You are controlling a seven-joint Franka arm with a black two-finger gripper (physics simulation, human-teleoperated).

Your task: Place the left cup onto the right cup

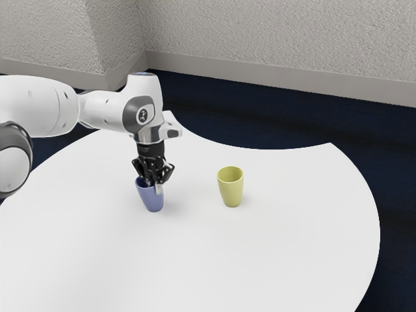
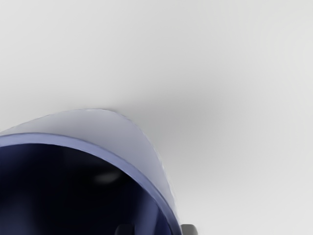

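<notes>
Your claw (image 1: 155, 185) points straight down and sits at the rim of the blue cup (image 1: 149, 200), on the side of the cup that faces the exterior view's right. Whether it is clenched on the cup's wall or loose around it, you cannot tell from these views. The blue cup stands upright on the white table (image 1: 279, 260), mouth up. In the wrist view its rim and dark inside (image 2: 73, 196) lie directly under your hand, with a strip of its pale outer wall showing beyond the rim and bare table past that.

The yellow-green cup (image 1: 230, 186) also stands upright on the table, mouth open. It is well apart from the blue cup, toward the exterior view's right, and nothing touches it.

Your white arm (image 1: 97, 110) comes in from the exterior view's left and bends down over the blue cup. Beyond the table's rounded edge you see dark floor (image 1: 292, 110) and a pale textured wall (image 1: 260, 32).
</notes>
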